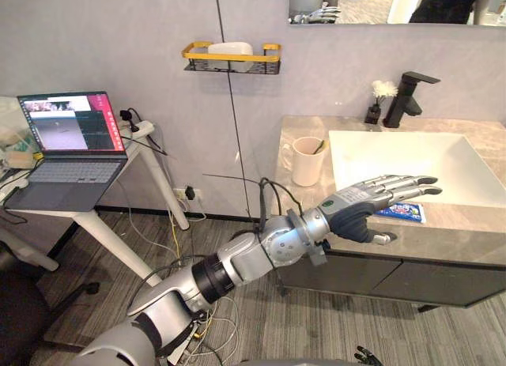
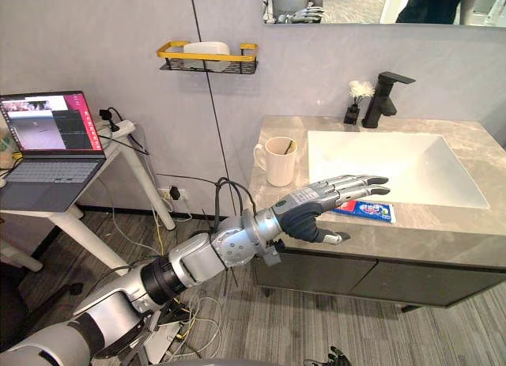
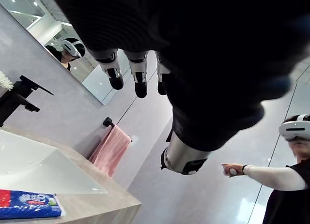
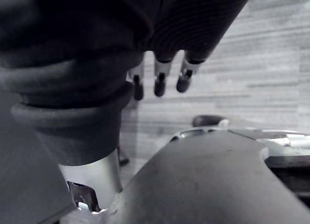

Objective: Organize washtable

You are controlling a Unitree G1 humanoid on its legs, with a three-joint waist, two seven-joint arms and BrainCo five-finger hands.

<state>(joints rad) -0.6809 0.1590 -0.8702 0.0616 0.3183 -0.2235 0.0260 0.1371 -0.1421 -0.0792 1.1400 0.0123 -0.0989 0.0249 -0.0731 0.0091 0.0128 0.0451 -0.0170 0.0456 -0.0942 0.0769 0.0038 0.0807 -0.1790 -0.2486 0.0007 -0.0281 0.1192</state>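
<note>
Grey plank floor (image 4: 271, 64) lies under the right hand (image 4: 159, 83), which hangs low w/ its fingers loose and straight, nothing in them.

Higher up, the left hand (image 1: 365, 201) reaches out over the front strip of the stone bench (image 1: 466, 239). Its fingers (image 1: 407, 182) are stretched flat and released, the thumb is apart below them at the bench edge, and it grasps nothing.

Just under the fingertips lies the blue packet (image 1: 402, 212), flat on the bench btw. the front edge & the basin. The left wrist view shows a gap btw. hand and packet (image 3: 26, 203). It has a red end and white print, too small to read.

Left of the hand stands a cream mug (image 1: 306, 160), upright near the bench corner, handle to the left, w/ a thin stick leaning inside.

Behind the packet the white basin (image 1: 395, 145) is sunk in the bench. At its back rim stand a black faucet (image 1: 405, 97) and, just beside it, a small black vase (image 1: 374, 109) w/ a white flower.

On the wall, a yellow-and-black shelf (image 1: 194, 51) carries a white object (image 1: 230, 48), and a mirror (image 1: 371, 6) hangs above the basin. A pink towel (image 3: 110, 149) hangs on a wall bar past the bench end.

Far left, an open laptop (image 1: 71, 137) sits on a small white bench (image 1: 168, 184); its screen text cannot be read.

A person (image 3: 286, 180) w/ a headset stands beyond, one arm held out.
</note>
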